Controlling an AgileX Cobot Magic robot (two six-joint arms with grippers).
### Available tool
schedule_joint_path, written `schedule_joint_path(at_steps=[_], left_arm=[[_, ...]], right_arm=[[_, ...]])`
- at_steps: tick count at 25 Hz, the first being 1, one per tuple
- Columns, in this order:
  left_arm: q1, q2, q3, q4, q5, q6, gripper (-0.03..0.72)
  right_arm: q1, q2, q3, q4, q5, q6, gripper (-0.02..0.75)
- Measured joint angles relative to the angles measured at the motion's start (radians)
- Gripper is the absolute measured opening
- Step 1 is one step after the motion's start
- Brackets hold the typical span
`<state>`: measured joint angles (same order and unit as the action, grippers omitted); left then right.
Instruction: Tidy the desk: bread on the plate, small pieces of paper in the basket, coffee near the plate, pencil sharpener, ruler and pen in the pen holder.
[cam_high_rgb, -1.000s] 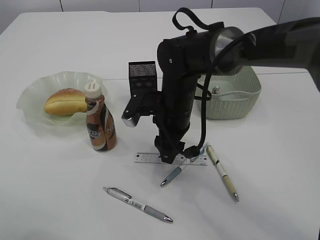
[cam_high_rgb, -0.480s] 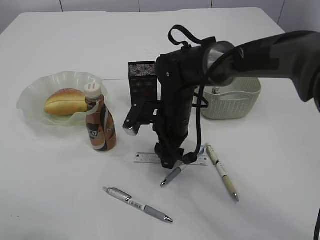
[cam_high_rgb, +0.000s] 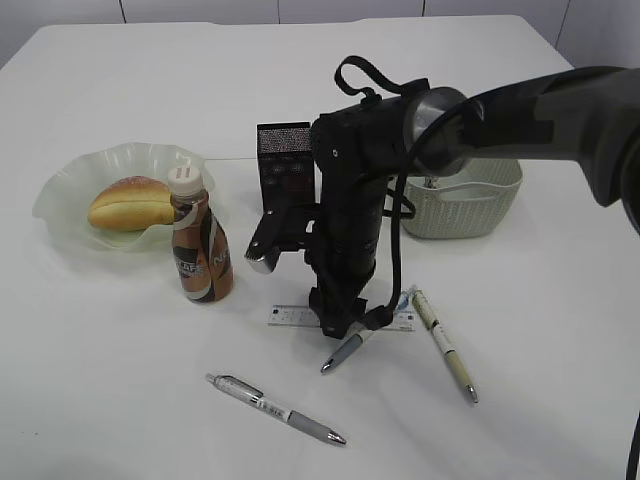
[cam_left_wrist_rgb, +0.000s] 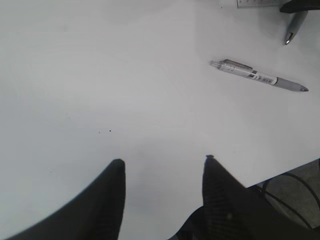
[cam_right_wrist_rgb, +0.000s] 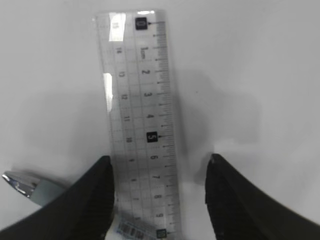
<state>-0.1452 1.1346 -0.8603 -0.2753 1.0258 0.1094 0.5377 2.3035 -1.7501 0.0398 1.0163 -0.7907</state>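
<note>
Right gripper (cam_right_wrist_rgb: 159, 167): fingers spread, black and matte, straddling the ruler; left finger touching or just beside its edge, right finger apart from it; holding nothing.
Ruler (cam_right_wrist_rgb: 140, 120): clear flat plastic strip with printed numbers, lying flat on the table between the fingers.
Left gripper (cam_left_wrist_rgb: 162, 172): fingers spread, empty, over bare table.
Table (cam_high_rgb: 120, 400): smooth white top, matte, with a seam running across behind the holder; pale wall panels behind.
Pens: a grey one (cam_high_rgb: 345, 352) slants under the right gripper, back part crossing the ruler's area; a cream one (cam_high_rgb: 445, 345) lies just right of it; a silver one with a clip (cam_high_rgb: 275, 409) lies nearer the front edge, well apart.
Holder (cam_high_rgb: 284, 152): black square mesh cup, upright behind the arm.
Basket (cam_high_rgb: 470, 195): pale green woven plastic, right of the arm; contents unclear.
Coffee (cam_high_rgb: 203, 250): brown bottle, white cap, upright, touching the plate's rim.
Plate (cam_high_rgb: 70, 190): translucent green, wavy edge.
Bread (cam_high_rgb: 130, 203): golden roll on the plate.
</note>
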Motion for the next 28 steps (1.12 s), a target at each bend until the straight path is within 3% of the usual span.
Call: schedule_joint_path(at_steps=[5,10,15,22,28], left_arm=[[0.000,0.000,0.000,0.000,0.000,0.000,0.370],[0.000,0.000,0.000,0.000,0.000,0.000,0.370],[0.000,0.000,0.000,0.000,-0.002,0.000,0.370],[0.000,0.000,0.000,0.000,-0.002,0.000,0.370],[0.000,0.000,0.000,0.000,-0.002,0.000,0.370]], right_arm=[[0.000,0.005,0.000,0.000,0.000,0.000,0.367],[0.001,0.013,-0.004,0.000,0.014,0.000,0.347],[0.002,0.013,-0.005,0.000,0.023,0.000,0.267],[0.002,-0.003,-0.007,0.021,0.029,0.000,0.260],[-0.026,-0.139,-0.007,0.136,0.025,-0.044,0.260]])
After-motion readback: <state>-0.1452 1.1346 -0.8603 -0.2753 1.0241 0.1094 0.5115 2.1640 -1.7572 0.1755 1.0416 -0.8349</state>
